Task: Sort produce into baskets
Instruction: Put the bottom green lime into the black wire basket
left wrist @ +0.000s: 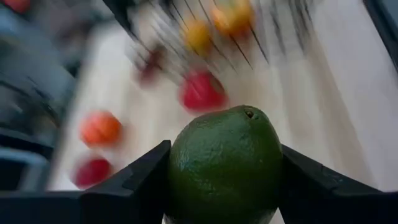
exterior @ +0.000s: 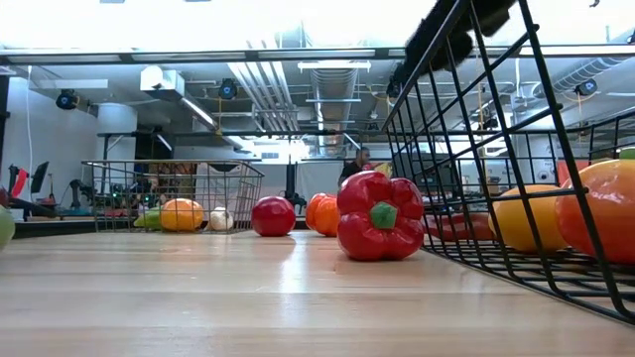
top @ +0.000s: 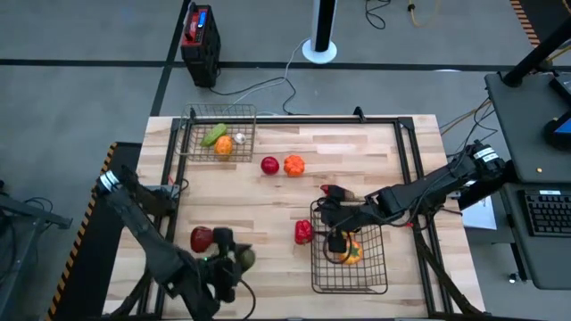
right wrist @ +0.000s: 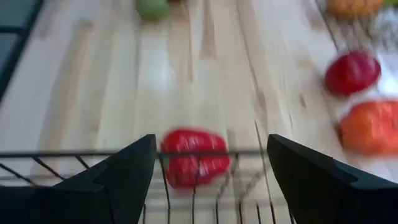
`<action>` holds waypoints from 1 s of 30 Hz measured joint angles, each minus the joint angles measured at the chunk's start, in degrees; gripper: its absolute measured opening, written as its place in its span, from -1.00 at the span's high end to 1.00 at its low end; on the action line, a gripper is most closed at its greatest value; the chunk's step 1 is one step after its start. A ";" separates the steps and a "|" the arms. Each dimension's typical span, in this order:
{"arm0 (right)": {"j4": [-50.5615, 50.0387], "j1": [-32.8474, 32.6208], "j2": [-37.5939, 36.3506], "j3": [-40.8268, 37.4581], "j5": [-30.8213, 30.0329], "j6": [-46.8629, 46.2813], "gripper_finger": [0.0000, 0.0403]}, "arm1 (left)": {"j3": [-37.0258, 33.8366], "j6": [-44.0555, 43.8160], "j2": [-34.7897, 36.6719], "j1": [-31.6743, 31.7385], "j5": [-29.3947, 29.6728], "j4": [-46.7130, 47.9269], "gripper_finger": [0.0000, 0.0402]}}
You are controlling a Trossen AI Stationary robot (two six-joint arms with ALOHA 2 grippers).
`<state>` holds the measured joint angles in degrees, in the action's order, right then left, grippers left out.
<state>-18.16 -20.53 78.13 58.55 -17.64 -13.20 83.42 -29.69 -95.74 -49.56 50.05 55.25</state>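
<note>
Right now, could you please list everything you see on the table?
table: one, wood.
small basket: one, black, high view's upper left.
large basket: one, black, lower right.
basket produce: green piece, orange piece, white garlic in small; orange-yellow pieces in large.
loose produce: red ball, orange fruit mid-table; red pepper beside large basket; red fruit near left arm.
green fruit: one, held.
left gripper: jaws shut on green fruit.
right gripper: jaws open over large basket.

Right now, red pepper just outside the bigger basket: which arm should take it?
Right. The right gripper hangs open over the basket's rim, with the red pepper just beyond it. The left gripper is across the table, already shut on a green fruit.
</note>
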 joint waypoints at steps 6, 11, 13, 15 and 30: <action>13.70 0.02 0.00 -3.02 -0.03 6.43 -0.45 | -3.43 25.03 6.16 3.62 4.65 -22.01 -0.07; 25.63 -0.33 0.00 -6.28 -0.08 10.52 -0.46 | -12.68 39.81 9.67 7.95 -5.50 -44.73 -0.06; 29.86 -0.98 0.00 -7.56 -0.14 12.00 -0.46 | -17.36 43.64 10.31 9.55 -9.49 -55.13 -0.06; 33.57 -1.86 0.00 -9.00 -0.10 13.47 -0.45 | -21.64 47.05 10.41 10.47 -10.52 -64.87 -0.06; 49.96 -4.23 3.86 -9.37 -3.64 24.57 -0.39 | -34.73 51.12 8.73 15.43 -10.56 -103.49 -0.08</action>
<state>31.79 -24.76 81.99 49.18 -21.27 11.37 48.69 21.43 -87.02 -34.12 39.48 -48.24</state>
